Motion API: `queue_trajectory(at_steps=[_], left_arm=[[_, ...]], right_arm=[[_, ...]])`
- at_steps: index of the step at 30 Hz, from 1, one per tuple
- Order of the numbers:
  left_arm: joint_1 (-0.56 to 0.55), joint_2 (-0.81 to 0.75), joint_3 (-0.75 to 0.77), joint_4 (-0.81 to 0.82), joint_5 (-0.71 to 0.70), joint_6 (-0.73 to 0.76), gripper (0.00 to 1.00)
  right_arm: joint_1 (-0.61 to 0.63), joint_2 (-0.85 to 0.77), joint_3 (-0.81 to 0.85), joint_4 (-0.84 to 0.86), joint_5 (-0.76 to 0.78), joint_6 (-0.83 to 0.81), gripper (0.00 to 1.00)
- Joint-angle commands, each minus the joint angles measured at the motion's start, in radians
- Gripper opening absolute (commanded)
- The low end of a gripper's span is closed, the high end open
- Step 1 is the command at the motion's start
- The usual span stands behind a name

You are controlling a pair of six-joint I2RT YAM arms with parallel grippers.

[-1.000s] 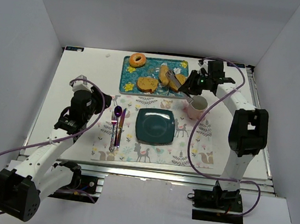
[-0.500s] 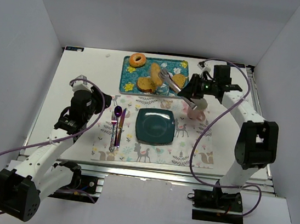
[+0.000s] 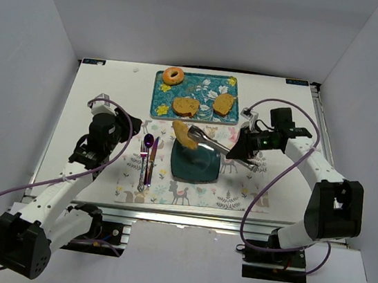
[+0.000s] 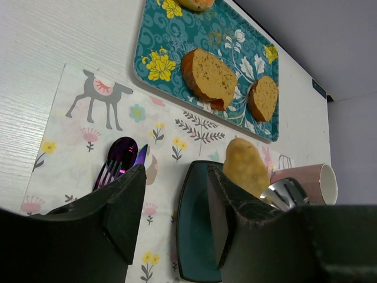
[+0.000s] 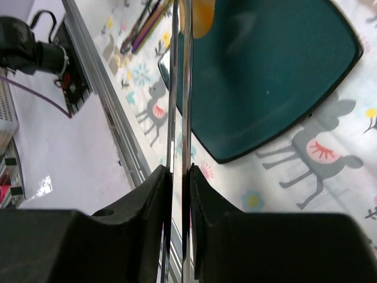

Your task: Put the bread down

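Observation:
My right gripper [image 3: 240, 152] [image 5: 179, 173] is shut on a pair of metal tongs [image 3: 213, 145] [image 5: 179, 88]. The tongs pinch a golden piece of bread [image 3: 184, 133] [image 4: 244, 168] [image 5: 198, 14], held in the air over the far left corner of the dark teal square plate [image 3: 196, 165] [image 5: 265, 76] [image 4: 193, 233]. On the floral teal tray [image 3: 197, 87] [image 4: 153, 44] behind the plate lie two more bread slices [image 3: 186, 105] [image 3: 224, 104] and a bagel [image 3: 174, 76]. Left of the cutlery hangs my left gripper [image 3: 114, 140] [image 4: 174, 177], open and holding nothing.
A purple spoon, fork and knife [image 3: 147, 155] [image 4: 121, 156] lie on the patterned placemat [image 3: 168, 191] left of the plate. A pink cup [image 4: 307, 180] stands right of the plate, mostly hidden by my right arm in the top view. White walls close in the table.
My right arm lifted the bread off the tray with the tongs and carried it toward me and left, to above the plate. The left arm has not moved.

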Motion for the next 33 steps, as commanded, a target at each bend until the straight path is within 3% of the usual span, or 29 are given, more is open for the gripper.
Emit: queue_trajectory(at_steps=[1,12,20,26,33], left_arm=[[0.005,0.006,0.008,0.027,0.017,0.005,0.56],[0.005,-0.029,-0.011,0.019,0.008,-0.005,0.56],[0.005,-0.032,-0.01,0.018,0.005,-0.003,0.56],[0.005,-0.036,-0.012,0.019,0.005,-0.003,0.56],[0.005,-0.042,-0.016,0.016,0.003,-0.003,0.56]], right_arm=[[0.004,-0.008,-0.026,-0.059,-0.015,-0.111,0.0],[0.006,0.015,-0.083,-0.101,0.047,-0.151,0.0],[0.003,-0.004,-0.082,-0.075,0.074,-0.137,0.32],[0.002,-0.031,-0.078,-0.061,0.093,-0.134,0.4],[0.002,-0.053,-0.033,-0.052,0.117,-0.14,0.39]])
